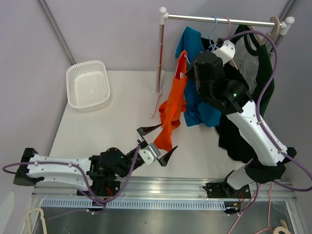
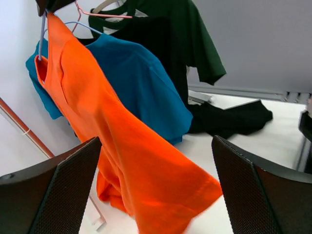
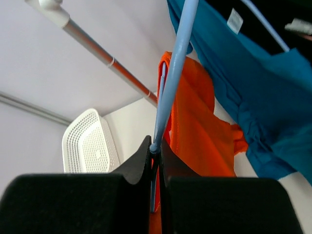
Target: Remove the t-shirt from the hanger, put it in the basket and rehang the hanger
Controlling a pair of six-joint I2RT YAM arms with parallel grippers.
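An orange t-shirt [image 1: 171, 109] hangs on a light blue hanger [image 3: 171, 83], off the rail, its lower hem well above the table. My right gripper [image 1: 187, 73] is shut on the hanger's wire [image 3: 155, 148] at the shirt's top. My left gripper [image 1: 157, 141] is open well above the table, its two black fingers [image 2: 53, 195] either side of the shirt's lower hem [image 2: 161, 195] without touching it. In the right wrist view the orange shirt [image 3: 195, 126] hangs just behind the fingers.
A metal rail [image 1: 219, 19] on a post [image 1: 159, 53] carries a blue shirt [image 1: 195, 97], a dark green shirt [image 1: 261, 63] and a black one [image 1: 234, 136]. A white basket [image 1: 88, 84] stands at the back left.
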